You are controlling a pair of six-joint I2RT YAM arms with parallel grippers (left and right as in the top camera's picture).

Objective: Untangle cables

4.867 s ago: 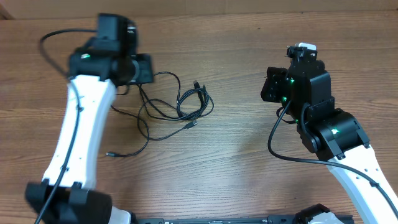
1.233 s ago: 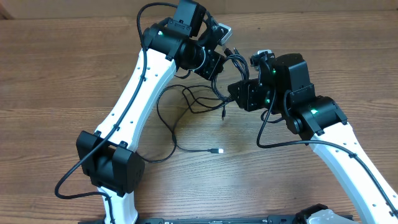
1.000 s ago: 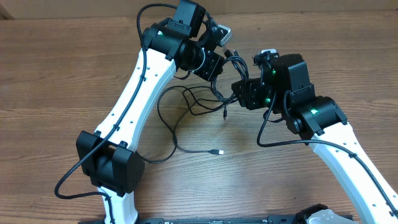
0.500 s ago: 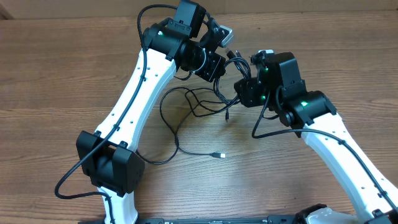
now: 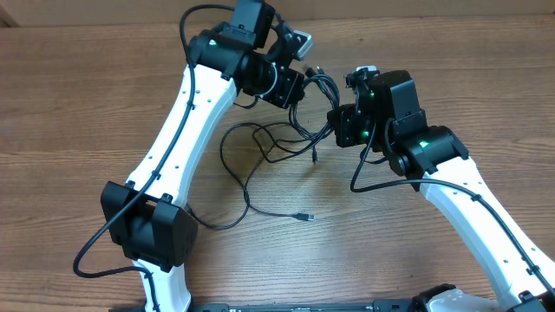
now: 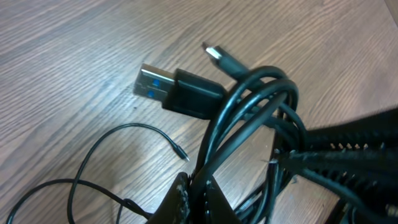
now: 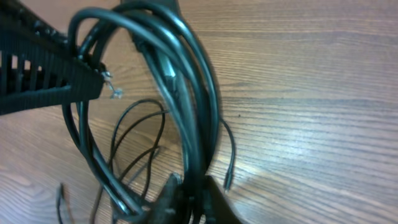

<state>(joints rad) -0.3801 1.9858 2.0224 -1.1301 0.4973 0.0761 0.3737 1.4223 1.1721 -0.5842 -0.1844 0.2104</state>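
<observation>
Black glossy looped cables [image 6: 219, 121] | left gripper [image 6: 193, 198] pinching them | right gripper [image 7: 188, 200] pinching them

Wide brown wood-grain table [image 5: 69, 130] here, grain running side to side, bare across most of the overhead view. Right in the middle, the slack of the cables [image 5: 270, 144] lies on the wood in a few thin black loops, loosely overlapping. Out of those loops one strand swings down toward the near edge, bends back on itself, and runs off to the right, ending in a small pale plug tip [image 5: 304, 217], flat on the surface and well apart from the loops. A second bend of that same strand sweeps left across the grain. The thicker coils farther back sit up off the wood.
</observation>
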